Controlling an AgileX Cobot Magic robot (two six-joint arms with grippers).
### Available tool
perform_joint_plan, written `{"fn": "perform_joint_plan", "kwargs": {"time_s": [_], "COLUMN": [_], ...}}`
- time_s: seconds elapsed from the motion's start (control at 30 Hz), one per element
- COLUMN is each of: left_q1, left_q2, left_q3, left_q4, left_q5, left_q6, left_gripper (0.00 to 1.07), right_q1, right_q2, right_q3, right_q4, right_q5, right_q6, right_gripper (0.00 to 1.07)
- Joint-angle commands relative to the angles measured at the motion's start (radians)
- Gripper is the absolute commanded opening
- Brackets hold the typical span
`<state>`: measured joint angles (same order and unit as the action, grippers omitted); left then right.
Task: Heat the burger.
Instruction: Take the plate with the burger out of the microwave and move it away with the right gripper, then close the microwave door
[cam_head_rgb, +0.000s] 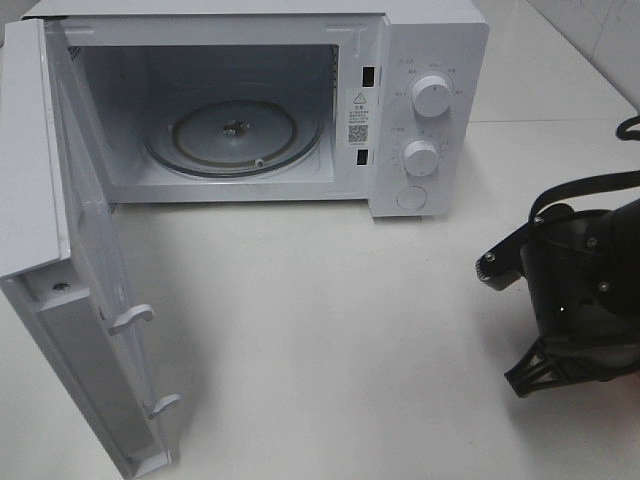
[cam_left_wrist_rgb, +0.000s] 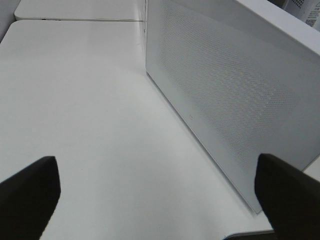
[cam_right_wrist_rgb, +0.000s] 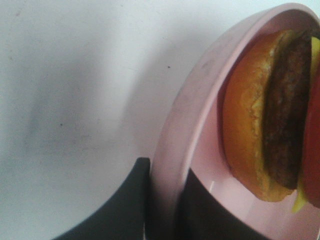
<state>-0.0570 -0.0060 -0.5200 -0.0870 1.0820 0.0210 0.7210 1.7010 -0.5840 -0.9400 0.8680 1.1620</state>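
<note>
Gripping the rim of a round pink plate (cam_right_wrist_rgb: 172, 150) with narrow right gripper (cam_right_wrist_rgb: 165, 200), glossy golden-bun burger (cam_right_wrist_rgb: 270, 115) riding on it, lower right of overhead frame; open white microwave (cam_head_rgb: 420, 60) upper left. Left gripper (cam_left_wrist_rgb: 155, 195) wide, empty. One burger, one plate, one microwave.

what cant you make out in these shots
- Burger: appears only in the right wrist view, its far side cut off by the frame edge.
- Pink plate: the right gripper is closed on its rim, but only part of the plate shows.
- Right arm in the high view: its bulk hides gripper, plate and burger.
- Microwave dial markings: too small to read.
- Left gripper: only the dark fingertips show.
</note>
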Motion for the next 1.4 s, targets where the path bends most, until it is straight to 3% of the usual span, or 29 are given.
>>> {"fn": "perform_joint_plan", "kwargs": {"time_s": [0.03, 0.73, 0.9, 0.97, 1.0, 1.03, 1.1, 1.4], "left_q1": [0.003, 0.003, 0.003, 0.003, 0.003, 0.003, 0.003, 0.003], "left_q2": [-0.015, -0.015, -0.015, -0.015, -0.015, -0.015, -0.015, -0.015], "left_q3": [0.002, 0.002, 0.002, 0.002, 0.002, 0.002, 0.002, 0.002], "left_q4": [-0.003, -0.003, -0.003, -0.003, -0.003, -0.003, -0.003, -0.003], "left_q5": [-0.011, -0.011, -0.011, -0.011, -0.011, -0.011, -0.011, -0.011], "left_q6": [0.001, 0.001, 0.001, 0.001, 0.001, 0.001, 0.001, 0.001], "left_gripper": [0.98, 0.98, 0.98, 0.98, 0.98, 0.98, 0.98, 0.98], "right_q1": [-0.001, -0.183, -0.184, -0.184, -0.184, -0.182, -0.182, -0.182], "right_q2": [0.040, 0.173, 0.182, 0.179, 0.179, 0.169, 0.148, -0.064], "right_q3": [-0.005, -0.005, -0.005, -0.005, -0.005, -0.005, -0.005, -0.005], "right_q4": [-0.105, -0.227, -0.227, -0.216, -0.216, -0.201, -0.176, -0.031], "right_q5": [0.019, -0.070, -0.101, -0.115, -0.115, -0.115, -0.116, -0.143], "right_q6": [0.073, 0.194, 0.197, 0.193, 0.193, 0.180, 0.159, -0.011], "right_gripper": [0.03, 0.11, 0.25, 0.38, 0.38, 0.46, 0.52, 0.64]}}
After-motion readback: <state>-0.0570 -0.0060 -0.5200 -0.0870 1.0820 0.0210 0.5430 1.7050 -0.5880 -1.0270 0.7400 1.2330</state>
